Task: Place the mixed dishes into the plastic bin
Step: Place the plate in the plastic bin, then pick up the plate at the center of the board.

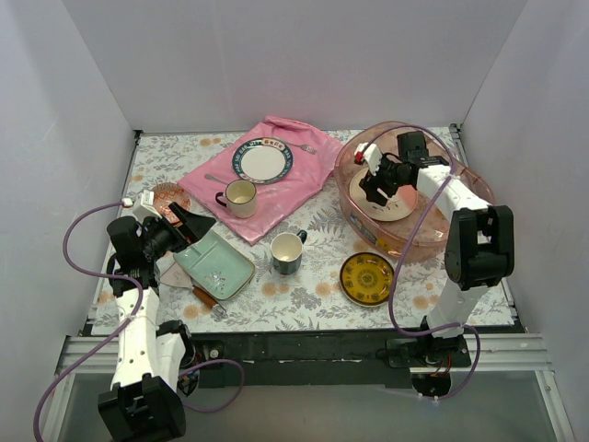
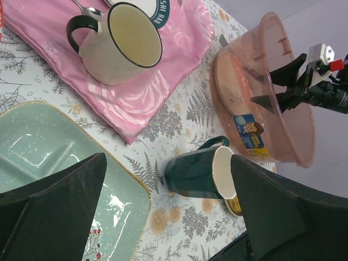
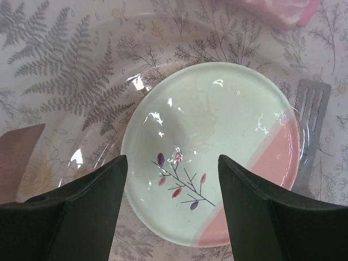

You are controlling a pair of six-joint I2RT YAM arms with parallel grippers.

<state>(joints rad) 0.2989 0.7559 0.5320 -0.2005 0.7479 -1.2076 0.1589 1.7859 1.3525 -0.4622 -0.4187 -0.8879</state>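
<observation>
Both sets of jaws stand apart and empty: the left gripper (image 1: 196,230) is spread as wide as it goes, and the right gripper (image 1: 375,191) is a little narrower, with nothing between its fingers. The big item first. The pink bin (image 1: 419,244) sits at the far right of the table, and the right gripper hangs inside its rim, straight above the pink-and-cream plate (image 3: 212,125) lying flat on the bottom, so that dish looks done. Next in size is the green tray (image 1: 221,267), flat on the table at the near left, directly below and just ahead of the left jaws and touching neither finger. Its long axis seems to run from far-left to near-right, so it points roughly toward the near edge, not toward the bin, which is well apart across the table. The left arm is plainly the nearer one for it. The yellow plate (image 1: 366,278) lies just beside the bin's near wall, nearer the right arm. The dark mug (image 1: 287,251) stands upright between the two arms, and a cream mug (image 1: 241,196) waits farther back on the pink cloth (image 1: 299,180).
</observation>
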